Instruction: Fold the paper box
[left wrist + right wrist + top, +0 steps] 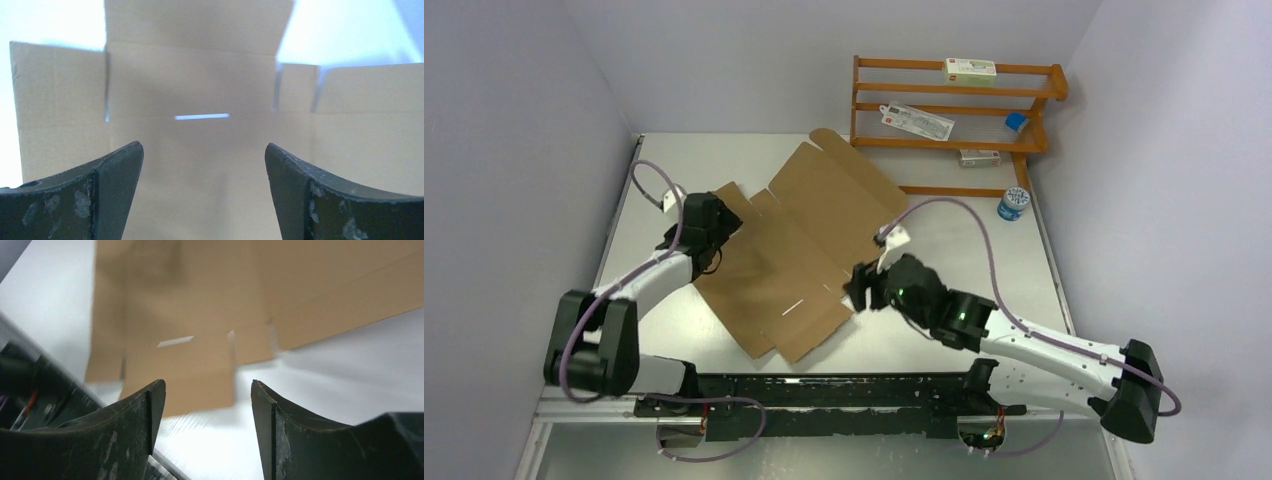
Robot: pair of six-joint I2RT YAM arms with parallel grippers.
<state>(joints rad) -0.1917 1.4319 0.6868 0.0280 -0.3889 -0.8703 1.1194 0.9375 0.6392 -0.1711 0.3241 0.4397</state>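
The paper box (799, 245) lies flat and unfolded on the white table (944, 250), a plain brown die-cut sheet with flaps and slits, turned diagonally. My left gripper (707, 232) hovers over the sheet's left edge, jaws open and empty; the left wrist view shows the sheet (200, 85) filling the space between its fingers (112, 190). My right gripper (860, 288) is open and empty at the sheet's near right corner; the right wrist view shows the cardboard (190, 305) ahead and bare table between its fingers (145, 425).
A wooden shelf rack (954, 110) at the back right holds small white cartons (969, 70). A blue-capped container (1012, 205) stands by its right foot. A black rail (844, 395) runs along the table's near edge.
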